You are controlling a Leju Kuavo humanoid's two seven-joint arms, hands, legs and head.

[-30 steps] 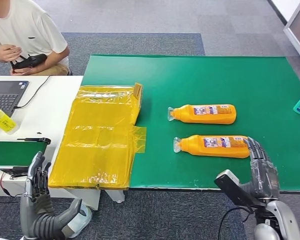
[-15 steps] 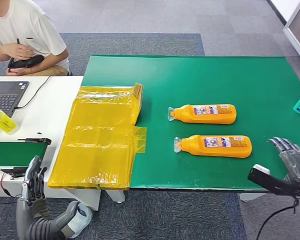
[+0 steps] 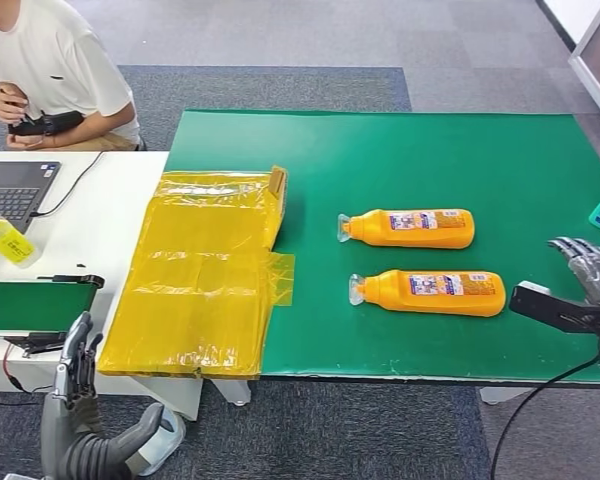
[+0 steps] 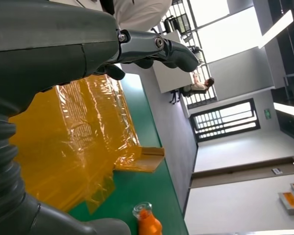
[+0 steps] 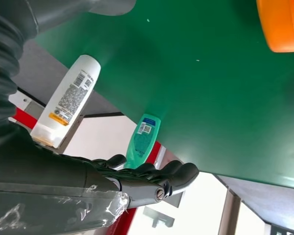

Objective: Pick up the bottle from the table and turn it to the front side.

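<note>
green bench (image 3: 433, 150): two orange bottles (image 3: 427, 292) lying mid-bench, yellow sheet (image 3: 199, 270) at left edge. right hand (image 3: 593, 268) empty, fingers apart, near right edge. left hand (image 3: 74, 385) empty, spread, below front edge.

No legible text anywhere. Labels on both orange bottles (image 3: 427, 292) (image 3: 408, 228) too small to read. Barcodes on the white bottle (image 5: 66, 101) and teal bottle (image 5: 142, 139) beside the right hand (image 5: 145, 181), digits blurred.
</note>
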